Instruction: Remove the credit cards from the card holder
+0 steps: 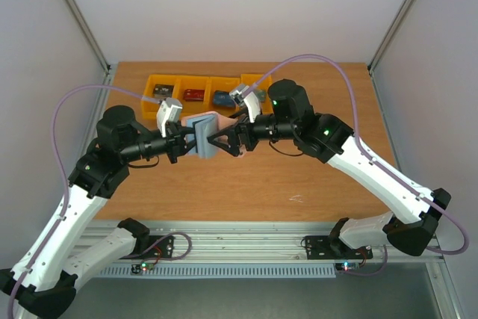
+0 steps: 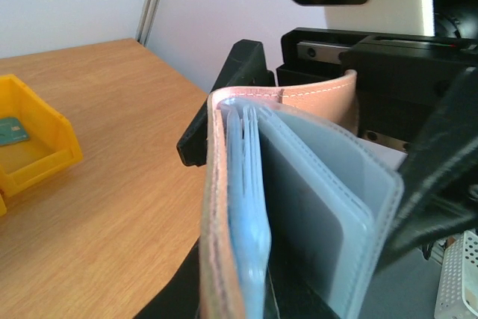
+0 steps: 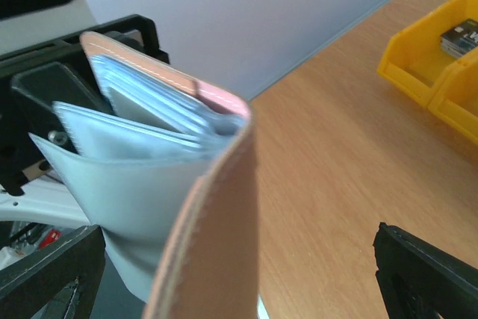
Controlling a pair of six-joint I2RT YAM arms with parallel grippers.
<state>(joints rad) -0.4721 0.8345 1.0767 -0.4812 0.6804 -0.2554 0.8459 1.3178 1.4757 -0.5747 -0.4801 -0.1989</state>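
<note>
The card holder [image 1: 204, 138] hangs half open in the air between my two arms, above the table's middle. Its pinkish cover [image 2: 215, 214] and light blue-grey sleeves [image 2: 250, 207] fill the left wrist view, and my left gripper [image 2: 239, 305] is shut on that side of it from the left. From the right, my right gripper [image 3: 239, 282] stands open, its black fingers [image 3: 426, 274] wide on either side of the other pinkish flap [image 3: 216, 229] without pressing it. The credit cards are hidden; no card sticks out of the grey sleeves [image 3: 127, 177].
A row of orange-yellow bins [image 1: 205, 81] stands at the back of the wooden table [image 1: 314, 177], holding small flat items: dark [image 1: 162, 93], red [image 1: 194, 95] and blue [image 1: 222, 98]. The bins lie behind the holder.
</note>
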